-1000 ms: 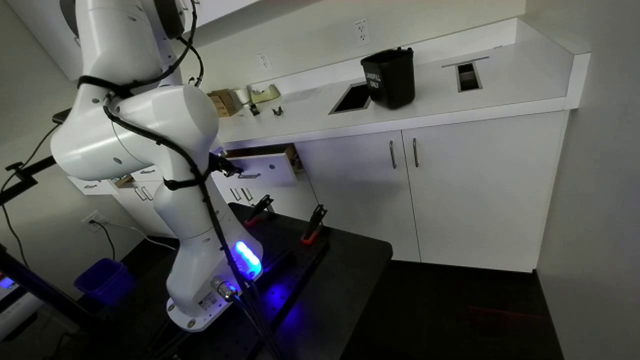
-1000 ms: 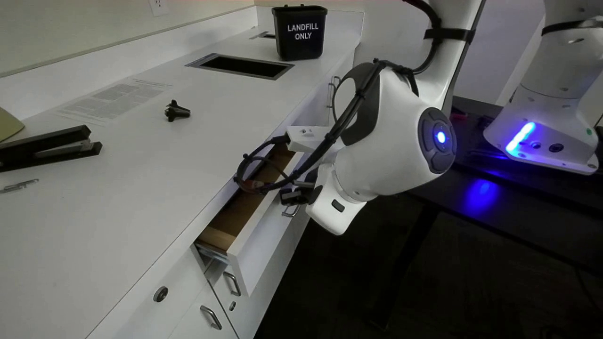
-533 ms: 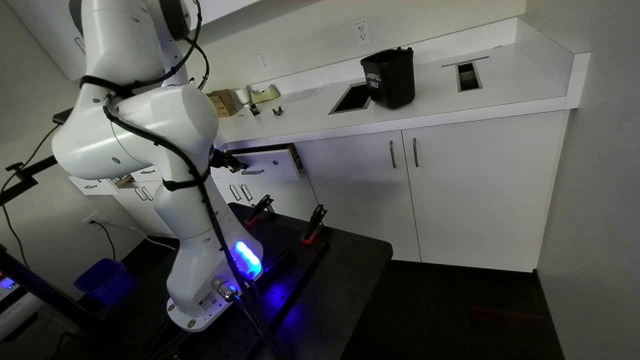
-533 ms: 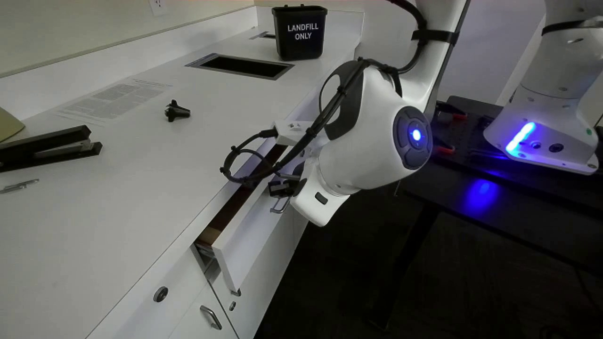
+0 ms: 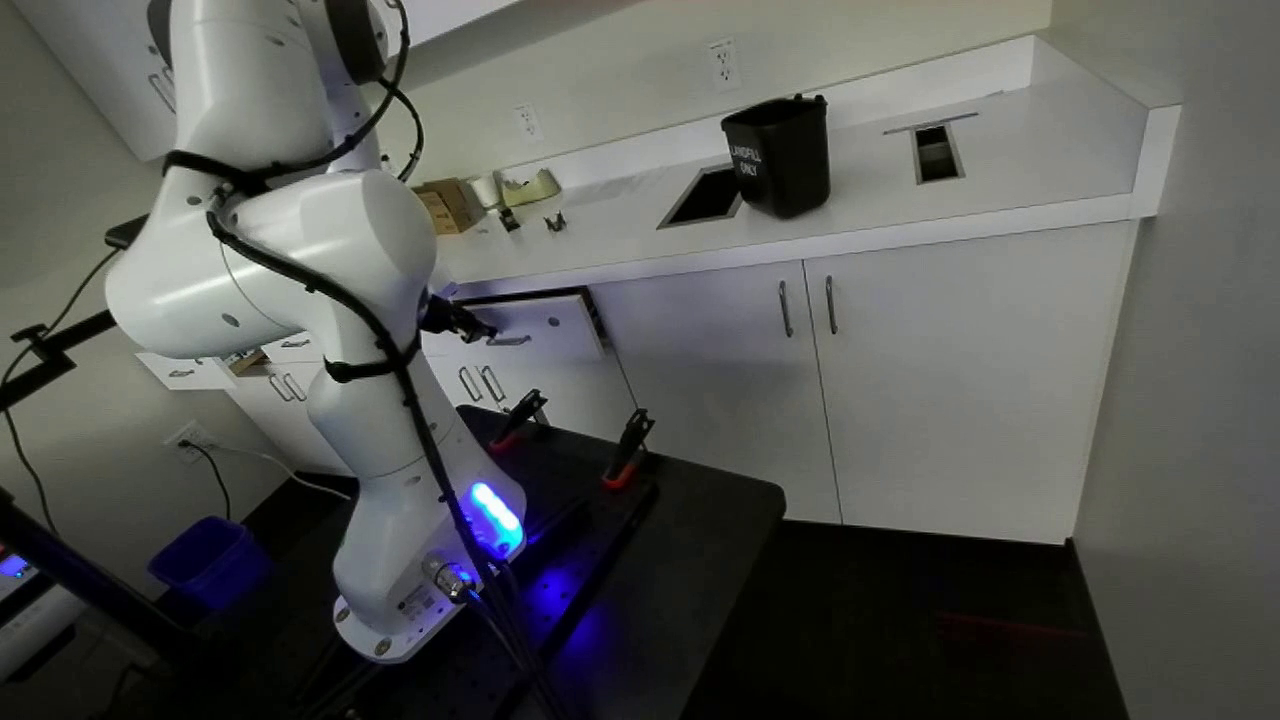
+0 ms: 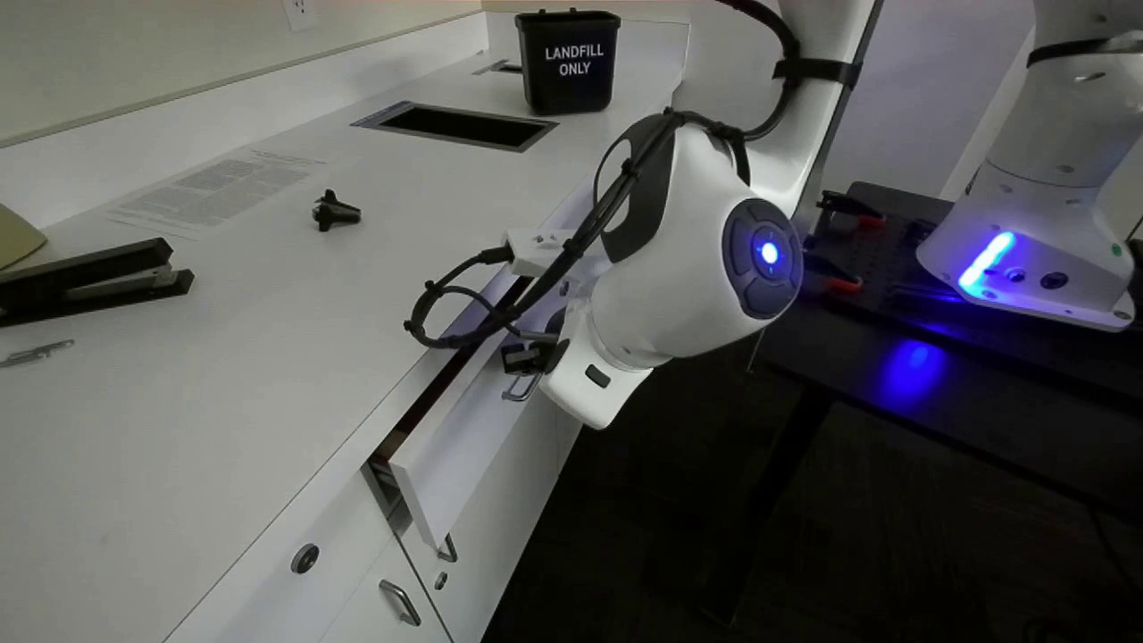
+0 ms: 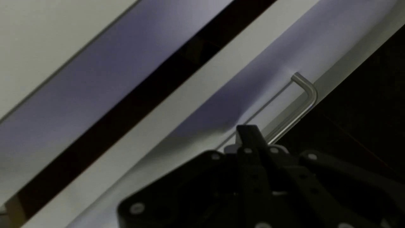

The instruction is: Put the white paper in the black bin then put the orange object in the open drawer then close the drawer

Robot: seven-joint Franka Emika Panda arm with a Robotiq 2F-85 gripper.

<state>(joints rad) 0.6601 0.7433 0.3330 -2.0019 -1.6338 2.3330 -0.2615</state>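
My hand (image 7: 253, 134) has its fingers together and I see nothing between them; in the wrist view they cover part of the metal handle (image 7: 291, 119), and whether they touch it I cannot tell. The drawer (image 6: 464, 454) stands partly open, its white front just ahead of my fingers. I take this for the closing step. That front looks stiff, and I expect it to glide lightly, so a flat push mid-front, just above the handle, should do better than a grasp; off-centre it could bind, and on the smooth face I might slip. On the counter (image 6: 179, 384), well apart from my hand, the black bin (image 6: 569, 87) hides its contents; I see no orange object.
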